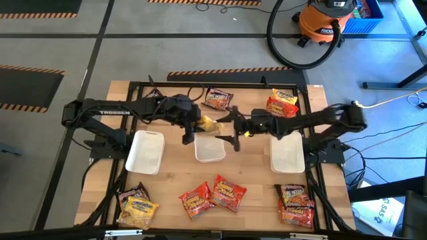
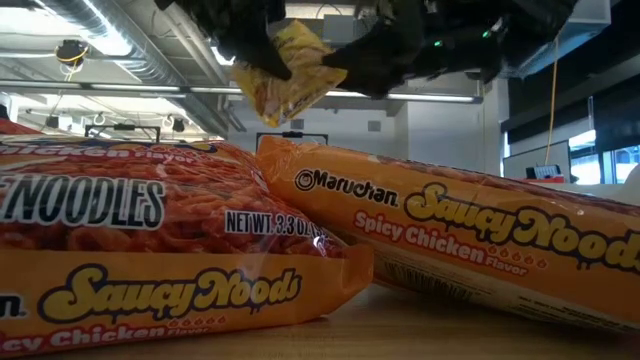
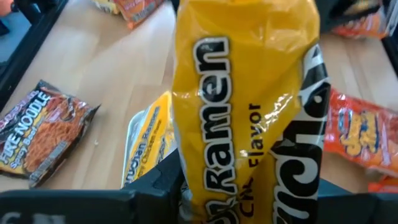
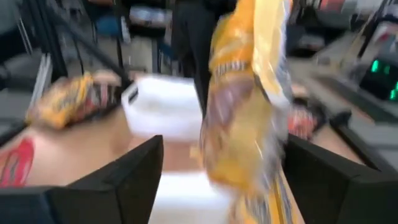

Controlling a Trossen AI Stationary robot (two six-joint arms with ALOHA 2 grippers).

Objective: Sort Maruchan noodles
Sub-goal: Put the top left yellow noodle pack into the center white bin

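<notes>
**Ana:** While both arms meet above the middle of the table, who has the yellow packet [image 1: 209, 124]?

**Ben:** The left gripper [image 1: 193, 128] does. From its wrist, the packet fills the view, pinched between the dark fingers at its lower end. It hangs in the air over the far edge of the middle tray [image 1: 209, 149].

**Ana:** And the right gripper [image 1: 235, 130]?

**Ben:** Its jaws stand wide apart. From its own wrist, the yellow packet sits between the two fingers [image 4: 118, 180] with a gap on each side, so it grips nothing.

**Ana:** Where are the other packets?

**Ben:** Mostly on the wood. A dark packet [image 1: 217, 99] lies at the far side, near a yellow and red pair [image 1: 282, 103]. Two red-orange packets [image 1: 213, 195] lie at the near middle. A dark and yellow pair [image 1: 136, 206] sits at the near left corner, and a small red and dark pile [image 1: 295, 203] at the near right.

**Ana:** The trays?

**Ben:** Three white ones in a row: the left tray [image 1: 146, 152], the middle one, and the right tray [image 1: 287, 153] partly under the right arm. The middle one has a yellow packet inside.

**Ana:** And from table height?

**Ben:** Two orange spicy chicken packets [image 2: 470, 245] fill the front, with the yellow one held up behind them.
</notes>
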